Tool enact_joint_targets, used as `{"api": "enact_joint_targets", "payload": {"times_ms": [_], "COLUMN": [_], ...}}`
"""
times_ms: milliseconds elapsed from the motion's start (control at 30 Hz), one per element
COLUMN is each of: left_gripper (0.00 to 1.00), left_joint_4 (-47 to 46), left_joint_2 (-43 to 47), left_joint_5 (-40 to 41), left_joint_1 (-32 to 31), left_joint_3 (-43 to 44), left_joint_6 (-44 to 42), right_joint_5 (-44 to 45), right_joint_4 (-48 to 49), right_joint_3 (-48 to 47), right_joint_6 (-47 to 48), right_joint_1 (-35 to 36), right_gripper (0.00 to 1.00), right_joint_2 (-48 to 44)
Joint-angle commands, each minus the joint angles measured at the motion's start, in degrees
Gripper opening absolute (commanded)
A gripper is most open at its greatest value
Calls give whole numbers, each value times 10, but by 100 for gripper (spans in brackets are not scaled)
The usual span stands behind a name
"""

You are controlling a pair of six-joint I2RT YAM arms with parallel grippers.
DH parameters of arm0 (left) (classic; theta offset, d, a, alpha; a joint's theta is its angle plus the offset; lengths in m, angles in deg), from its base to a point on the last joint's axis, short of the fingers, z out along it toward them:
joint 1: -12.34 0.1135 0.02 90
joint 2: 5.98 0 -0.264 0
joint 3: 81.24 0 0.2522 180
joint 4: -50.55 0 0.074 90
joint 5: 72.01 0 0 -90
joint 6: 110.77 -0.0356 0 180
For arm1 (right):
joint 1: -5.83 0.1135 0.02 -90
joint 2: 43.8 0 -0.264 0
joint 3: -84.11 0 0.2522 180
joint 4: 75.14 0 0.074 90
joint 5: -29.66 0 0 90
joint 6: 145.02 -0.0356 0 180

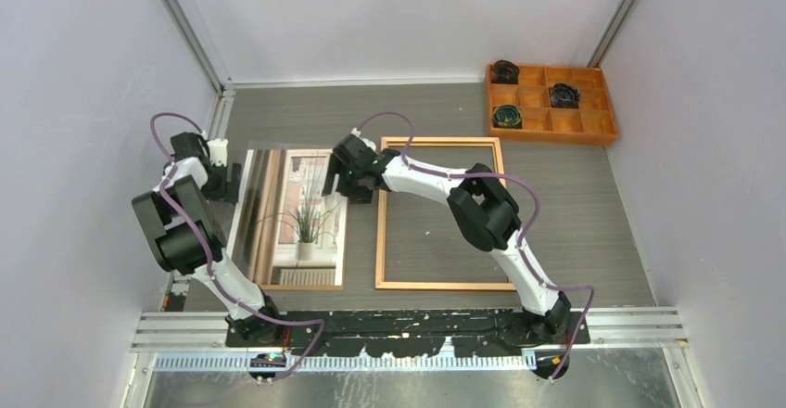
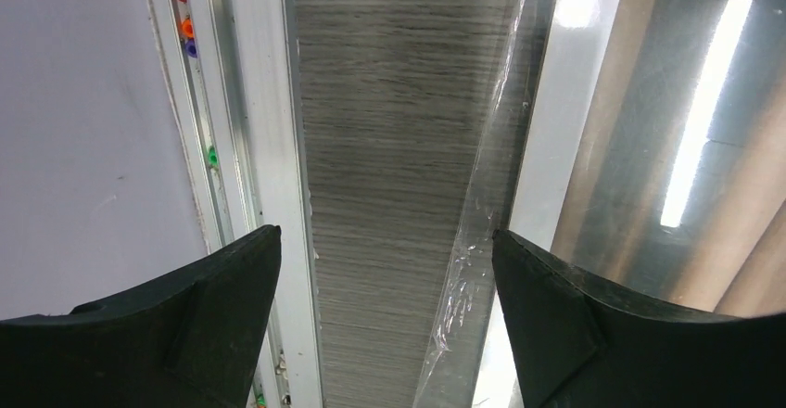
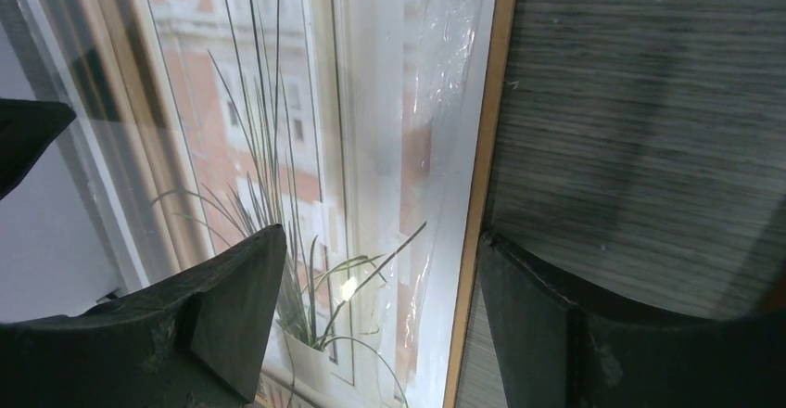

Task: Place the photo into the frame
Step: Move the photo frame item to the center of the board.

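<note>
Your large rectangular photo (image 1: 298,213) of a spiky potted plant at a window, with a reddish building outside, lies flat on the grey wood-grain table (image 1: 575,204), left of centre. It sits just beside the thin orange-brown wooden frame (image 1: 381,241), not inside it. The frame lies flat to the photo's right, and the table's grain shows through its opening.

Your left claw (image 1: 227,181) hangs at the photo's left edge with its black fingers (image 2: 185,334) spread wide. In the left wrist view one finger stands outside the edge and the other over the glossy print, with nothing pinched between them. A crinkled clear film (image 2: 473,241) runs along that edge.

Your right claw (image 1: 338,178) is at the photo's right edge, toward the far end, and is likewise wide. It straddles a thin brown strip that borders the print, one finger over the picture and the other over bare table. You cannot tell whether either claw's fingertips touch the surface.

An orange compartment tray (image 1: 556,138) sits at the far right of the table, well apart, holding three black round objects (image 1: 507,116).
</note>
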Motion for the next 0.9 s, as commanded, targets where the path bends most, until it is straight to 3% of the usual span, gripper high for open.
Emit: {"api": "enact_joint_targets", "payload": {"times_ms": [0,233,533,867], "left_gripper": [85,85,84,84], "left_joint_4": [-39,-50,-73,-104], "left_joint_2": [-9,-8,3,-5], "left_joint_5": [9,9,33,51], "left_joint_1": [-6,-27,-40,-73], "left_joint_3": [-2,-16,-42,-62], "left_joint_6": [9,14,11,7], "right_joint_5": [-29,4,60,37], "right_joint_4": [6,6,-48,-27], "right_joint_3": [-11,23,-90,-168], "right_joint_6": [-29,-26,15,-3], "right_joint_1": [10,-41,-74,-94], "right_gripper": [81,85,86,86], "right_joint_2": [11,-28,49,117]}}
